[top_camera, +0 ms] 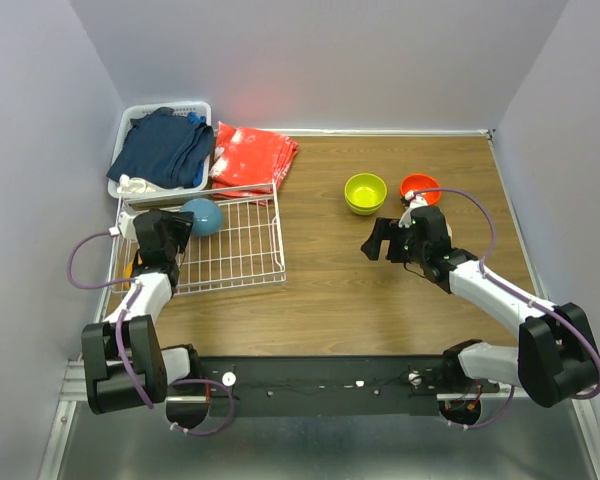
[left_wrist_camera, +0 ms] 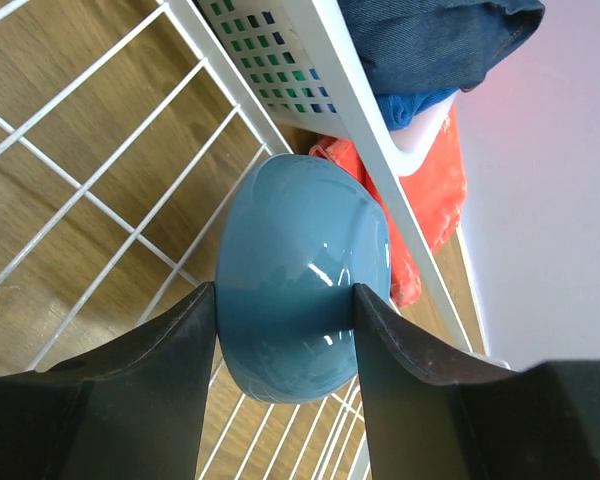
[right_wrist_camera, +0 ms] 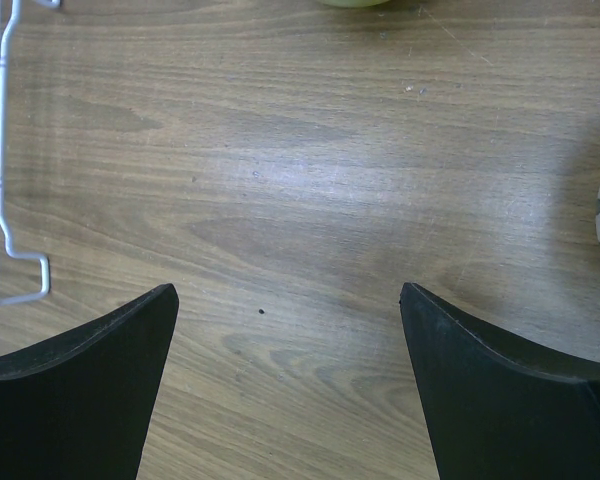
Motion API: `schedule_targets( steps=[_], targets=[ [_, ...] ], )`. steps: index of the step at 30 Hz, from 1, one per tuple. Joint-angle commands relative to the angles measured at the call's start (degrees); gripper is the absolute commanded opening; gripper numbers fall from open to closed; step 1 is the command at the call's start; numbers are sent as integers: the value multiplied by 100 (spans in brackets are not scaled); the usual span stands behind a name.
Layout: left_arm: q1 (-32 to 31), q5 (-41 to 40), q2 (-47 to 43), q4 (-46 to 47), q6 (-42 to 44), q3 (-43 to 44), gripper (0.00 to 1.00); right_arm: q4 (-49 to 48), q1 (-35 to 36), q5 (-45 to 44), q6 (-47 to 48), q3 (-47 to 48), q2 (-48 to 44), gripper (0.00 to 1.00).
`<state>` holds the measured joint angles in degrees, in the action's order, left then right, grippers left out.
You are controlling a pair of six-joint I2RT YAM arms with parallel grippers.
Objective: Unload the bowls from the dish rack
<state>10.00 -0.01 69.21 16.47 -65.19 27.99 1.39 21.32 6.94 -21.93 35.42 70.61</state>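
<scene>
The white wire dish rack lies at the left of the table. At its back stands a glossy blue bowl, tipped on its side. My left gripper is shut on it. In the left wrist view both black fingers press the blue bowl's sides above the rack wires. Lime green bowls sit stacked on the wood, with a red-orange bowl beside them. My right gripper hangs open just in front of them, over bare wood, holding nothing.
A white plastic basket of dark blue clothes stands at the back left, with a red-orange cloth beside it. A sliver of orange shows beside the left arm. The rack's corner lies left of the right gripper.
</scene>
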Motion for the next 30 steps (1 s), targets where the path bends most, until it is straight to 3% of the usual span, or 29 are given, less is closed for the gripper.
schedule_targets(
  steps=[1, 6, 17, 22, 30],
  targets=[
    [-7, -175, -311, -441, 216, 347, 40, -60, 30, 62, 84, 105, -56, 100],
    [-7, -192, -592, -908, 656, 663, 31, -25, 39, 97, 84, 132, -82, 100],
    [-226, -113, -1549, -1875, 2316, 1296, 27, 257, 30, 247, -30, 281, -293, 100],
    [-893, -253, -1884, -2051, 3361, 1622, 26, 590, 30, 282, -92, 614, -469, 100],
    [-2509, -333, -2096, -2323, 4979, 2201, 26, 1249, 39, -201, -4, 1055, -767, 100]
  ],
)
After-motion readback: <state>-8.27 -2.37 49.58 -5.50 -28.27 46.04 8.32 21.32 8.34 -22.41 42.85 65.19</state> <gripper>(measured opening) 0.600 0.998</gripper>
